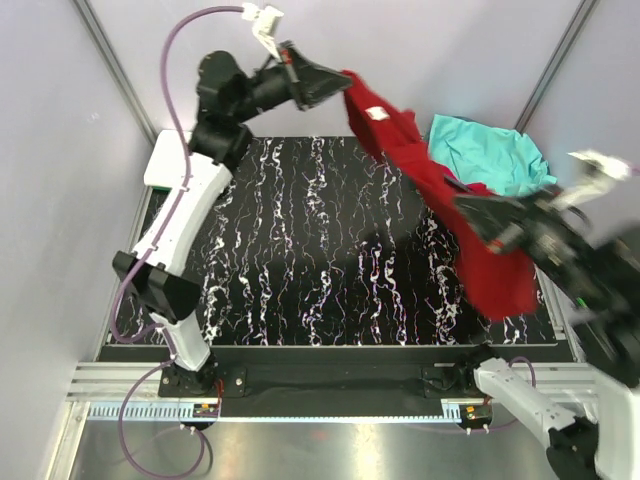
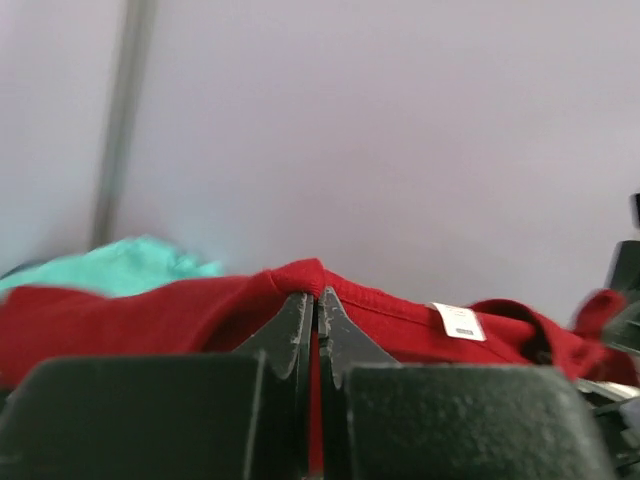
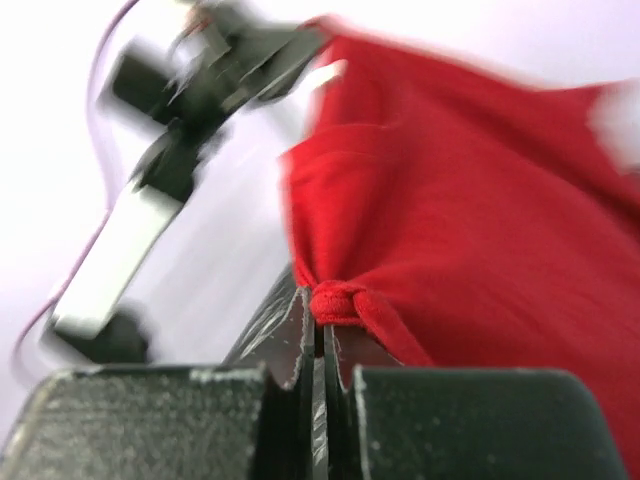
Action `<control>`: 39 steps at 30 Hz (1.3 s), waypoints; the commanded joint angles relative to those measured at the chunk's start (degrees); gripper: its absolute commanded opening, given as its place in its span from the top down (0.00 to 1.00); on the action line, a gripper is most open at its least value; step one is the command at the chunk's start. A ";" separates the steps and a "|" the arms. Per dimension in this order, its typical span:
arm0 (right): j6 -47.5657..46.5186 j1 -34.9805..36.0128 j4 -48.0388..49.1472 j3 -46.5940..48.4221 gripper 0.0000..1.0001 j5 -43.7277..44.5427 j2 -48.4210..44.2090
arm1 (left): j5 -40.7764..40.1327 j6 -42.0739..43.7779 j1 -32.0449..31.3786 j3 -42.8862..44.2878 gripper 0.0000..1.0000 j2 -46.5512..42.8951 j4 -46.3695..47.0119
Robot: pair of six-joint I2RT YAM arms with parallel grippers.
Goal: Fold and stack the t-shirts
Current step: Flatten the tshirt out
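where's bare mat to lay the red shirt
Bare: the middle and left of the black marbled mat, between the left arm and the hanging dark red shirt. Crowded: the far right corner, where the turquoise shirt is heaped behind the red one.

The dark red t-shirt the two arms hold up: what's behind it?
A crumpled turquoise t-shirt lies behind the dark red t-shirt, at the far right corner of the mat. The red cloth covers its near edge, so anything beneath is hidden.
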 commanded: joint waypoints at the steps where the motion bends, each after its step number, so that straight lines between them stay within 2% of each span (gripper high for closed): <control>1: 10.82 0.30 11.16 -10.37 1.00 -31.68 11.43 | 3.78 5.74 10.83 -9.08 1.00 -4.69 -6.86; 3: 16.65 6.51 22.66 -19.16 1.00 -36.71 15.55 | 3.80 10.40 16.70 -11.56 1.00 -6.20 -17.18; 4: 17.47 9.68 27.75 -20.84 1.00 -36.91 17.31 | 3.79 15.47 18.56 -13.58 1.00 -6.81 -20.30; 5: 16.78 16.76 28.85 -21.81 1.00 -37.60 19.77 | 1.88 18.39 20.41 -13.86 1.00 -6.73 -24.42; 6: 17.73 19.52 30.25 -21.65 1.00 -39.61 26.23 | 0.21 23.56 23.56 -14.38 1.00 -6.82 -30.99; 7: 18.96 21.90 35.57 -21.30 0.96 -42.42 29.86 | -1.03 25.17 24.99 -17.52 0.99 -7.17 -31.92; 8: 19.40 25.49 36.84 -19.56 0.85 -46.27 33.56 | -2.52 26.23 26.48 -19.03 0.68 -7.17 -32.11; 9: 18.28 26.31 36.77 -18.67 0.62 -46.92 39.68 | -4.71 28.33 29.10 -19.66 0.61 -7.00 -35.41; 10: 18.09 26.67 38.68 -18.31 0.55 -46.84 41.75 | -6.21 29.83 29.83 -20.62 0.55 -7.26 -36.58; 12: 20.01 26.50 43.08 -20.06 0.42 -43.43 43.78 | -13.76 31.42 30.36 -22.20 0.33 -8.40 -37.64; 13: 20.11 26.41 44.14 -20.59 0.29 -41.67 43.96 | -15.18 32.65 30.36 -23.08 0.29 -9.53 -37.73; 14: 19.76 26.41 43.19 -20.25 0.25 -38.44 44.14 | -16.24 32.83 30.27 -23.52 0.26 -10.24 -37.82; 18: 11.62 26.23 27.58 -17.00 0.23 -27.89 43.26 | -18.36 31.52 28.26 -27.91 0.26 -14.46 -37.29; 19: 10.11 25.88 20.67 -16.64 0.24 -24.38 42.56 | -17.57 31.43 28.25 -30.53 0.27 -16.03 -37.21; 20: 9.39 25.27 18.42 -17.77 0.25 -19.03 40.64 | -18.00 31.34 26.34 -32.21 0.28 -17.09 -37.03; 22: 8.95 21.51 13.16 -20.23 0.25 -16.18 38.70 | -18.53 30.90 22.20 -37.92 0.28 -19.82 -36.85; 23: 8.51 18.61 11.12 -24.59 0.23 -15.56 37.04 | -19.14 30.03 19.23 -42.03 0.29 -21.57 -37.11; 25: 8.51 17.37 9.28 -26.20 0.23 -14.59 35.01 | -19.67 28.54 15.96 -46.88 0.31 -23.34 -36.77; 28: 8.33 12.09 6.02 -32.44 0.23 -10.29 30.79 | -22.65 25.46 7.44 -56.11 0.32 -26.50 -35.19; 29: 8.51 8.86 5.31 -35.16 0.23 -7.75 29.30 | -23.27 24.41 5.33 -58.31 0.35 -26.86 -33.27; 32: 9.65 4.37 3.90 -39.48 0.34 -2.84 27.97 | -28.70 19.93 -1.78 -63.69 0.44 -25.55 -33.60; 33: 11.48 3.56 3.64 -40.36 0.44 -1.24 28.05 | -30.47 17.91 -2.50 -64.83 0.44 -23.45 -33.95; 34: 11.76 2.95 4.33 -41.24 0.47 -0.27 28.14 | -31.96 17.11 -2.86 -65.01 0.44 -22.13 -34.39; 39: 14.83 -2.32 6.88 -44.67 0.49 4.49 32.18 | -41.64 17.27 -2.86 -61.25 0.40 -11.77 -35.27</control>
